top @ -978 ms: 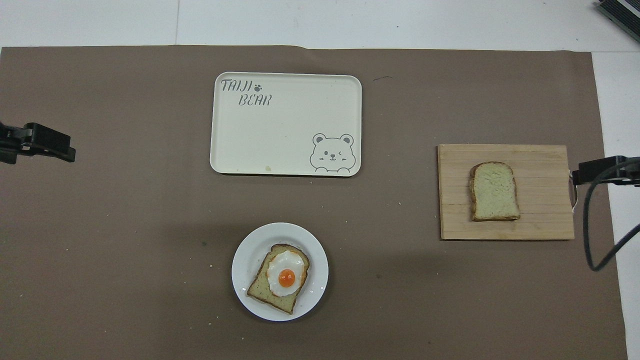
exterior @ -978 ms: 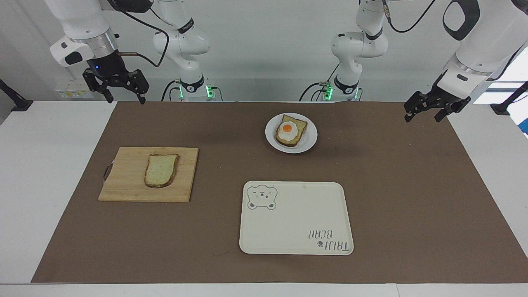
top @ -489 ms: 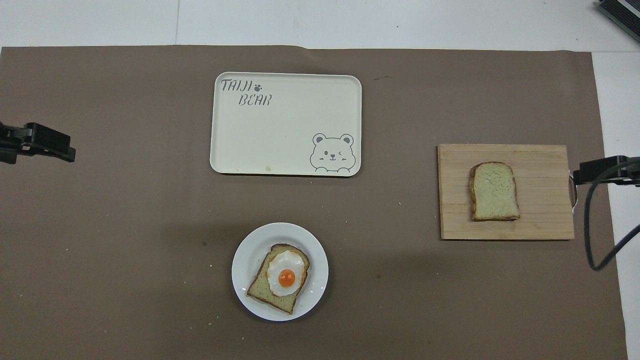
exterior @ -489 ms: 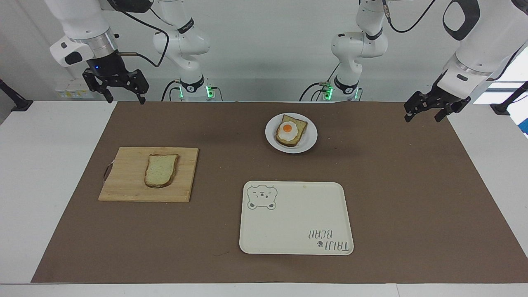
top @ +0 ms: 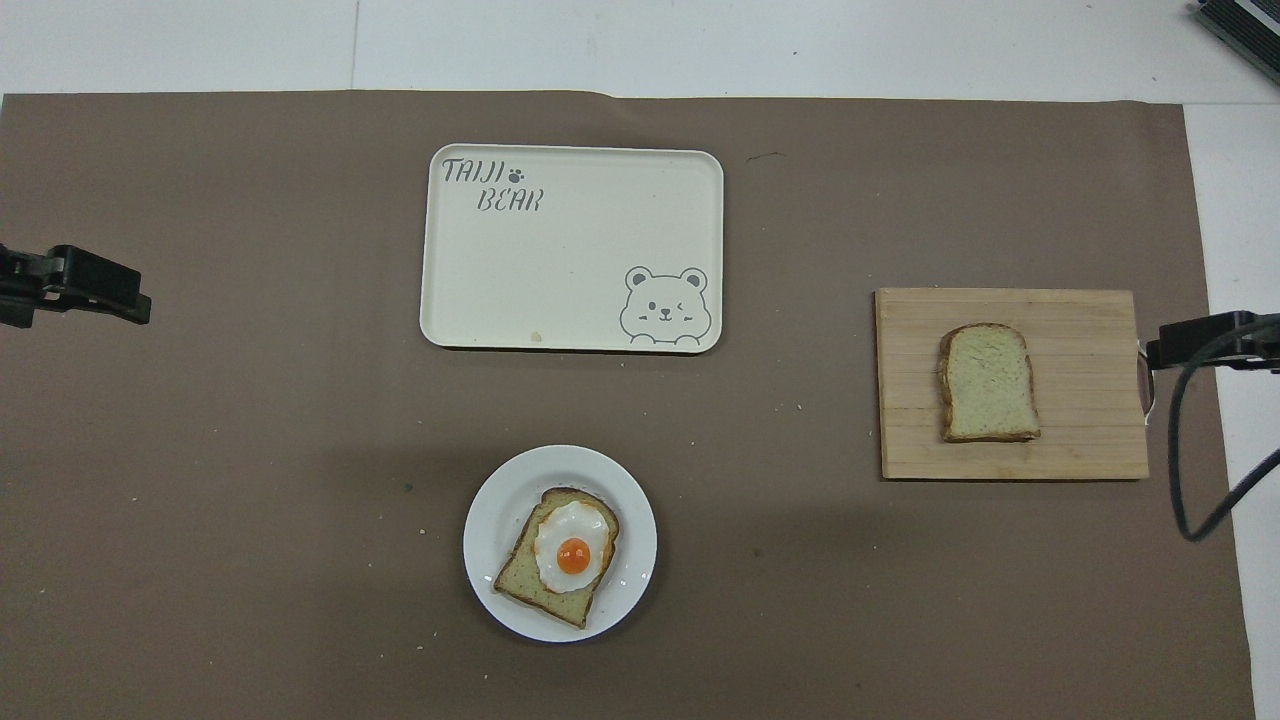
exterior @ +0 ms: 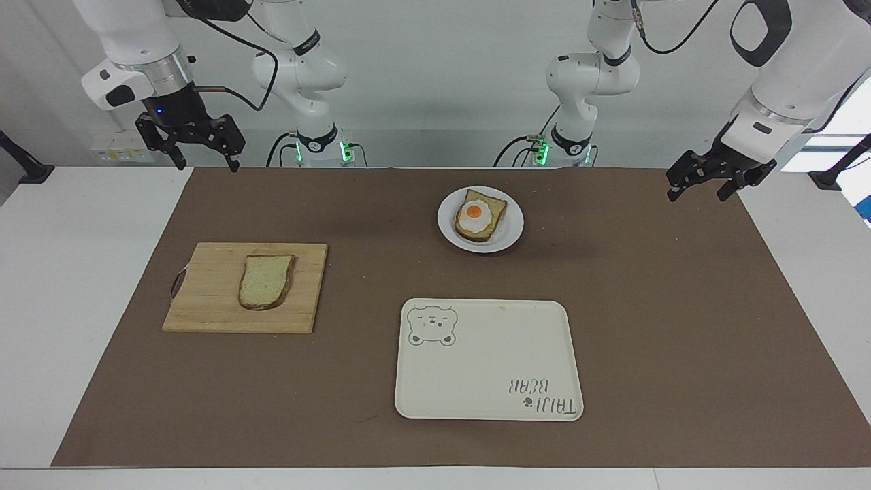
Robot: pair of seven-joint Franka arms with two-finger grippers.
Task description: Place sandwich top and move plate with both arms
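The sandwich top (exterior: pixel 265 280) is a plain bread slice lying flat on a wooden cutting board (exterior: pixel 211 299) toward the right arm's end; it also shows in the overhead view (top: pixel 988 382). The small white plate (exterior: pixel 512 233) sits near the robots and bears a bread slice with a fried egg (exterior: pixel 478 216); the plate also shows in the overhead view (top: pixel 490 530). My right gripper (exterior: pixel 207 162) hangs open and empty over the mat's side edge, by the board. My left gripper (exterior: pixel 695 192) hangs open and empty over the mat's other side.
A cream rectangular tray with a bear drawing (exterior: pixel 486 361) lies farther from the robots than the plate, with nothing on it. A brown mat (exterior: pixel 646 327) covers the table. A black cable (top: pixel 1185 470) hangs by the right gripper (top: pixel 1160 352).
My right gripper has not moved. The left arm, bread, plate and tray have not moved.
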